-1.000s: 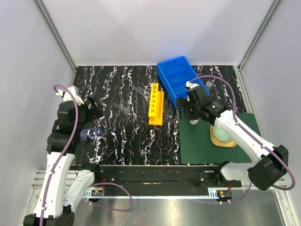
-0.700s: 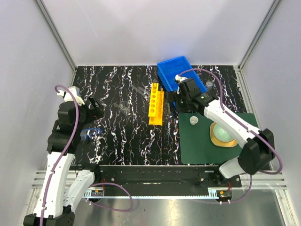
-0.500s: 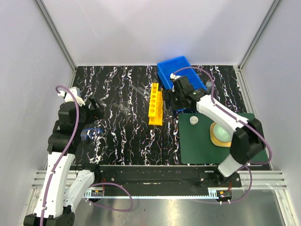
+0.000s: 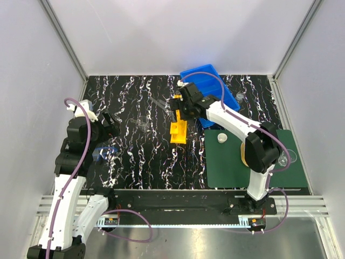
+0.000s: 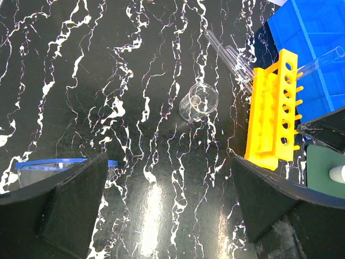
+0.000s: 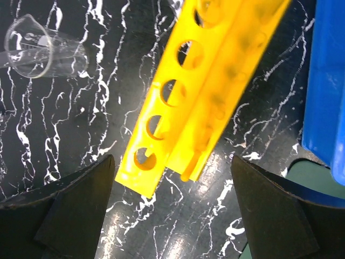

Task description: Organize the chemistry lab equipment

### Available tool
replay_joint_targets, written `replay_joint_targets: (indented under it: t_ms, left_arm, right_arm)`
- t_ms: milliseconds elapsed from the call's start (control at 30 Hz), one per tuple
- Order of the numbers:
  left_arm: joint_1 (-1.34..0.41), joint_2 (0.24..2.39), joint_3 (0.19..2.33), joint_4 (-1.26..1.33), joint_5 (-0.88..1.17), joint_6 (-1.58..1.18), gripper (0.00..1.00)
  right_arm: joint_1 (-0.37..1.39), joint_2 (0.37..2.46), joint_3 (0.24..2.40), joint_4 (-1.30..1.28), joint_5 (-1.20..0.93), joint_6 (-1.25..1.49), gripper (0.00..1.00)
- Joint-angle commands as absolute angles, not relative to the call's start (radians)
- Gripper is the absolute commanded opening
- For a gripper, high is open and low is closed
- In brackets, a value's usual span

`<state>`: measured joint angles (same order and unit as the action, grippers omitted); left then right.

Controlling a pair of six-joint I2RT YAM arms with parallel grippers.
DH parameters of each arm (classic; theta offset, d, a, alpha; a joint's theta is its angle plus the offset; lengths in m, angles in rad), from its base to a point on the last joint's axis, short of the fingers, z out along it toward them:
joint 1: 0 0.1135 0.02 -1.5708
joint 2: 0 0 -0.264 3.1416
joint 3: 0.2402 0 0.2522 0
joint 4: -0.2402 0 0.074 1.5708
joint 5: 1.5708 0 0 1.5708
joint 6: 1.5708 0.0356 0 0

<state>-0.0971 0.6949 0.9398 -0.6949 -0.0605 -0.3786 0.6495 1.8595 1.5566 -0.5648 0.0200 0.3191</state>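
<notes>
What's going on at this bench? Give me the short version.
Two robot arms are sorting lab glassware. The right gripper hovers open over the yellow rack, holding nothing. The left gripper is open too, off to the left and empty. A small beaker and glass tubes sit loose on the table near the rack. A small white piece rests on the green mat. The blue bin stands behind the rack.
</notes>
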Motion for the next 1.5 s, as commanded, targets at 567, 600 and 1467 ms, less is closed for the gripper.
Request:
replay_joint_targets:
  t_ms: [567, 600, 1467]
  left_arm:
    - [-0.097, 0.672, 0.925, -0.673, 0.026, -0.387, 0.99]
    - [-0.097, 0.67, 0.922, -0.67, 0.025, -0.385, 0.99]
    - [-0.13, 0.653, 0.925, -0.678, 0.02, -0.374, 0.99]
  right_arm:
    - [0.749, 2.091, 1.908, -0.756, 0.256, 0.39, 0.91]
    - [0.755, 2.098, 1.923, -0.767, 0.282, 0.388, 0.92]
    - [0.792, 2.201, 2.048, -0.896, 0.365, 0.477, 0.87]
